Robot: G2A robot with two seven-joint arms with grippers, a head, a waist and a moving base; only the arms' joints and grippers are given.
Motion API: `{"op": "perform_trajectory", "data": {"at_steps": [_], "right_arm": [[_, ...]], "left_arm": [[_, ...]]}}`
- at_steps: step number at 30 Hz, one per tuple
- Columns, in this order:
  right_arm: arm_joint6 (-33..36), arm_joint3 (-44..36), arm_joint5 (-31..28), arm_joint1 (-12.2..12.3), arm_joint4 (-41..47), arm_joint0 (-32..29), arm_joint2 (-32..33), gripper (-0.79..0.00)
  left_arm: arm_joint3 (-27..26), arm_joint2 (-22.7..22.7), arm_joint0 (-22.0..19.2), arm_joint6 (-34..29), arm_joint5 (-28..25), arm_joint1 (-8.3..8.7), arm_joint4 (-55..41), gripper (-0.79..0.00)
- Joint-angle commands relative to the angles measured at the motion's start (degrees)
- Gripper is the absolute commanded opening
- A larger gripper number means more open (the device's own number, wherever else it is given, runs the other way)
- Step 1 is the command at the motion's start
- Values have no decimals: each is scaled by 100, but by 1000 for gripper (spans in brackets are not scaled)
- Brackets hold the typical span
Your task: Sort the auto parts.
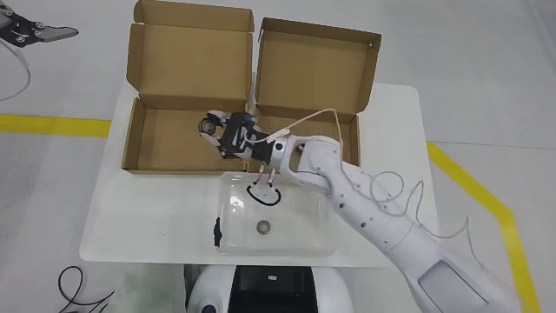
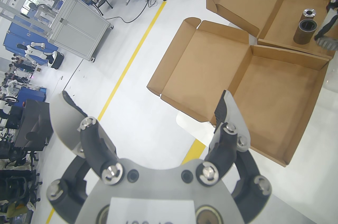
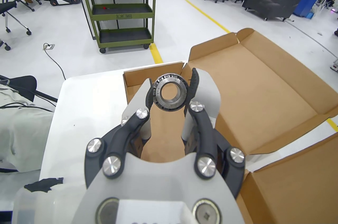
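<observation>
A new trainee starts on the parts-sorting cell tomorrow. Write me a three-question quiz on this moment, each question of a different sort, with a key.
1. True or false: the right gripper has its fingers shut on a tapered roller bearing.
2. Multiple choice: what stands in the cardboard box that is not empty?
A. a silver sleeve and a darker sleeve, both upright
B. a heap of bolts
C. a coiled hose
3. Fill in: the left gripper, off to the side of the table, has its fingers ____ and holds nothing.

Key: 1 true; 2 A; 3 open.
</observation>
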Motion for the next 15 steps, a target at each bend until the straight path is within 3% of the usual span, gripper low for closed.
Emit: {"op": "perform_trajectory", "data": {"at_steps": [1, 15], "right_arm": [[104, 178, 20, -52, 23, 57, -77, -785], [1005, 1714, 52, -655, 414, 717, -745, -785]], "left_arm": [[0, 0, 0, 0, 0, 0, 0, 0], [0, 0, 0, 0, 0, 0, 0, 0]]}}
